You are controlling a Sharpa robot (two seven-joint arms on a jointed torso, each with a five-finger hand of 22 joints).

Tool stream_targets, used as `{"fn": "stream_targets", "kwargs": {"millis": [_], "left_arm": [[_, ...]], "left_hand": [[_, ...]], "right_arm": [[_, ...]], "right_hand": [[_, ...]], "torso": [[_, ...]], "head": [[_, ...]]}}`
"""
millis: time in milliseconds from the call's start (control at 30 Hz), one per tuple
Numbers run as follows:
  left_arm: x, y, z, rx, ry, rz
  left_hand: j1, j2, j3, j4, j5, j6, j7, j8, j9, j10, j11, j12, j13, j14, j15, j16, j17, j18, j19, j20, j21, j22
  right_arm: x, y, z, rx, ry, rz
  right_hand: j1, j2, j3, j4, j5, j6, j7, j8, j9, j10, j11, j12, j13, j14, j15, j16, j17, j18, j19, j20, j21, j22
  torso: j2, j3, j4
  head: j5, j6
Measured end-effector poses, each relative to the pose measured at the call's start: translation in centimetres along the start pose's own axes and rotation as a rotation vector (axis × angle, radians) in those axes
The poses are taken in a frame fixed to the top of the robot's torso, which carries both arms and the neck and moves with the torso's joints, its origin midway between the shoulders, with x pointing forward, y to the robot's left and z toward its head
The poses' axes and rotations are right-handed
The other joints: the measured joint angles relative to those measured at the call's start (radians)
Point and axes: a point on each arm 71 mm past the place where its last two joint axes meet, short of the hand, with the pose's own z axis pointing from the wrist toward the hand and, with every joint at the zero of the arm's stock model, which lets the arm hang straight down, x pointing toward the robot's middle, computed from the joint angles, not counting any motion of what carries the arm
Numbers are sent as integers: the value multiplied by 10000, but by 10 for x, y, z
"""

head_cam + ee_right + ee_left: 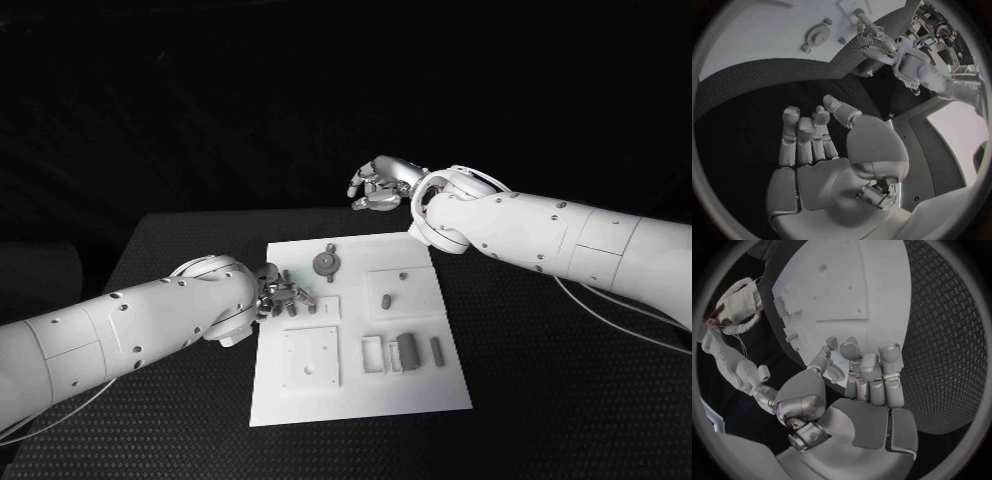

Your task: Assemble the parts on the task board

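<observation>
The left hand [281, 298] sits low over the left part of the task board [418, 395], its fingers [869, 371] curled down onto the plate among a row of small grey parts [315, 306]; whether it actually pinches one of them cannot be told, since the fingertips cover the spot in both the head view and the left wrist view. The likeliest trouble from here is a poor grip: the parts are small and lie close together, so a fingertip could nudge a neighbour out of place, or a half-caught piece could slip and skid across the smooth white plate onto the black counter [548, 340]. Pressing down near the board's left edge might also shift the whole plate if it is not fixed, which would throw off every later placement. The right hand [378, 187] hovers well apart from the work, beyond the far edge of the board over the counter, fingers loosely spread and holding nothing, so it offers no steadying. A round part with a stem [329, 263] lies on the far portion of the board just beyond the left hand, and several upright rectangular parts [405, 351] stand nearer the robot, to the right of that hand.
</observation>
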Motion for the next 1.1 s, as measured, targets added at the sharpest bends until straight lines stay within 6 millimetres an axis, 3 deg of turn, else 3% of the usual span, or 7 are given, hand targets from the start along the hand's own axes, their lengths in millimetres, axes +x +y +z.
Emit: {"fn": "stream_targets", "kwargs": {"millis": [200, 433, 567, 600, 700, 833, 1100], "left_arm": [[-14, 2, -6, 147, 52, -765], [-44, 2, -15, 412, -271, -1481], [-65, 11, -17, 227, -585, -1688], [-71, 13, -17, 157, -658, -1724], [-85, 22, -16, -105, -842, -1773], [-90, 28, -10, -381, -929, -1589], [-96, 21, 3, -685, -1175, -826]], "left_hand": [[200, 64, -168, 12, 0, -190, 116, -112, -33, -151, 34, -27, -82, -171, 54, 0, -116, 1, -164, -13, -126, -1], [439, -95, -358, 29, 0, -460, 299, -293, -116, -443, 118, -196, -195, -461, 172, -194, -296, -1, -448, 53, -357, -1], [715, 33, -364, 35, 0, -748, 474, -479, -178, -992, 340, -652, -471, -970, 365, -701, -595, -7, -954, 207, -795, -58], [842, 52, -327, 56, 0, -908, 560, -545, -200, -1207, 478, -934, -658, -1176, 480, -997, -768, -8, -1167, 306, -1058, -188], [1049, -74, 151, 118, 0, -1128, 739, -579, -211, -1655, 714, -1586, -1087, -1564, 702, -1639, -1107, -12, -1551, 516, -1615, -501], [1209, -129, 778, 169, 0, -1430, 940, -721, -231, -1864, 895, -2217, -1520, -1794, 929, -2192, -1374, -12, -1778, 672, -2102, -801], [1201, -136, 1014, 121, 0, -1872, 1168, -892, -271, -2097, 1122, -2712, -1813, -2109, 1175, -2598, -1526, -24, -2035, 821, -2479, -986]], "right_arm": [[-1, -2, 0, 41, -14, 1], [-2, -5, -1, 115, -43, -5], [-3, -6, -1, 145, -56, -8], [-3, -6, -1, 149, -57, -8], [-3, -6, -1, 154, -59, -4], [-3, -6, -1, 159, -60, 1], [-3, -6, 0, 159, -60, 12]], "right_hand": [[0, 0, 0, 0, 0, 0, 0, 0, 4, 0, 0, 0, -1, 1, 2, 0, -1, 1, -35, 35, 0, 0], [0, 0, 0, 0, 0, 0, 0, 0, 4, 0, 0, 0, -1, 2, 6, 0, -1, 3, -35, 35, 0, 0], [0, 0, 0, 0, 0, 0, 0, 0, 3, 0, 0, 0, -1, 41, -5, 0, -1, 4, -35, 35, 0, 0], [0, 0, 0, 0, 0, 0, 0, 0, 3, 0, 0, 0, -1, 41, -5, 0, -1, 4, -35, 35, 0, 0], [0, 0, 0, 0, 0, 0, 0, 0, 3, 0, 0, 0, -2, 41, -4, 0, -1, 5, -35, 35, 0, 0], [0, 0, 0, 0, 0, 0, 0, 0, 2, 0, 0, 0, -2, 42, -3, 0, -2, 5, -35, 35, 0, 0], [0, 0, 0, 0, 0, 0, 0, 0, 1, 0, 0, 0, 7, 32, -11, 0, -2, 5, -35, 35, 0, 0]], "torso": [[-3, 0, 2], [-11, 0, 2], [-15, 0, 2], [-16, 0, 2], [-18, 0, 2], [-13, 0, 2], [4, 0, -5]], "head": [[8, 52], [28, 145], [35, 192], [38, 198], [42, 235], [54, 278], [62, 306]]}}
